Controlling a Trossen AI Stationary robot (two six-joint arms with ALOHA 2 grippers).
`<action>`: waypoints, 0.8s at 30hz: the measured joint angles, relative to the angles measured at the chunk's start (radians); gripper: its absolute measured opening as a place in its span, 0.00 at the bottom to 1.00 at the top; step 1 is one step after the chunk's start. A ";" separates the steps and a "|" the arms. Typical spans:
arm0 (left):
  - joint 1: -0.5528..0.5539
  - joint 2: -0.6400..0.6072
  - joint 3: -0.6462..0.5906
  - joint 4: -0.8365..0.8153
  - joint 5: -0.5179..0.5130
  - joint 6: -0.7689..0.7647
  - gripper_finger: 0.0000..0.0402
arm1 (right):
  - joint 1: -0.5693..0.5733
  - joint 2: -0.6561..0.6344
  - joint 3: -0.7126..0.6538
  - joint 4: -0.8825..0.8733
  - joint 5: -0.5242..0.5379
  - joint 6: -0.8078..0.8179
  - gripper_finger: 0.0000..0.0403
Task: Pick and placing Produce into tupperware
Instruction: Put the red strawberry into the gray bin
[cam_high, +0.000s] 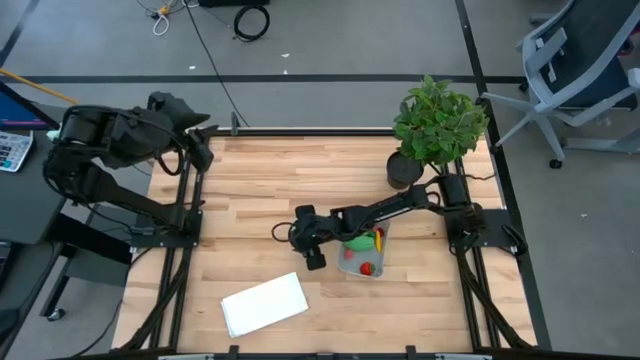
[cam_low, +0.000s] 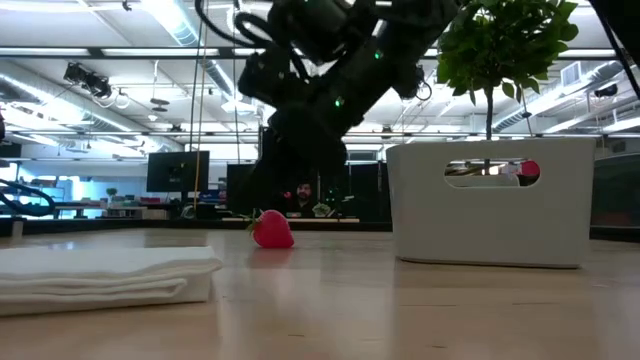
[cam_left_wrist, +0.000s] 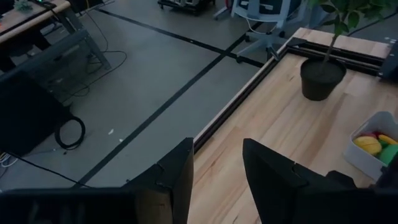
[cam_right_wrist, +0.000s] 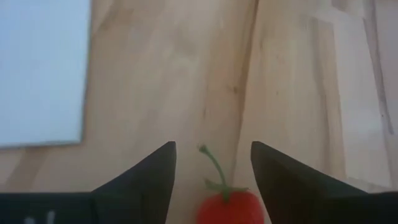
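A red strawberry-like piece of produce (cam_right_wrist: 227, 209) with a green stem lies on the wooden table (cam_low: 272, 229). My right gripper (cam_right_wrist: 211, 149) is low over it, open, with one finger on each side. The high view shows this gripper (cam_high: 292, 234) just left of the tupperware (cam_high: 343, 268). The tupperware holds a green piece (cam_high: 357, 241), a yellow piece (cam_high: 379, 240) and a red piece (cam_high: 367, 268). My left gripper (cam_left_wrist: 217, 143) is open and holds nothing, raised at the table's far left corner (cam_high: 205, 150).
A flat white sheet (cam_high: 265, 305) lies near the front edge, left of the tupperware. A potted leafy plant (cam_high: 435, 125) stands at the far right, behind the right arm. Bare wood stretches between the sheet and the far left corner.
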 joint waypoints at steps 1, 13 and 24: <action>0.000 0.000 0.000 0.000 -0.001 0.000 0.37 | -0.003 0.002 0.000 -0.002 0.000 0.001 0.54; 0.000 0.024 0.000 -0.004 0.000 0.000 0.34 | -0.014 0.002 -0.004 -0.047 0.000 -0.048 0.53; 0.001 0.050 0.000 -0.007 0.000 0.001 0.36 | -0.024 0.038 -0.005 -0.018 0.001 -0.051 0.52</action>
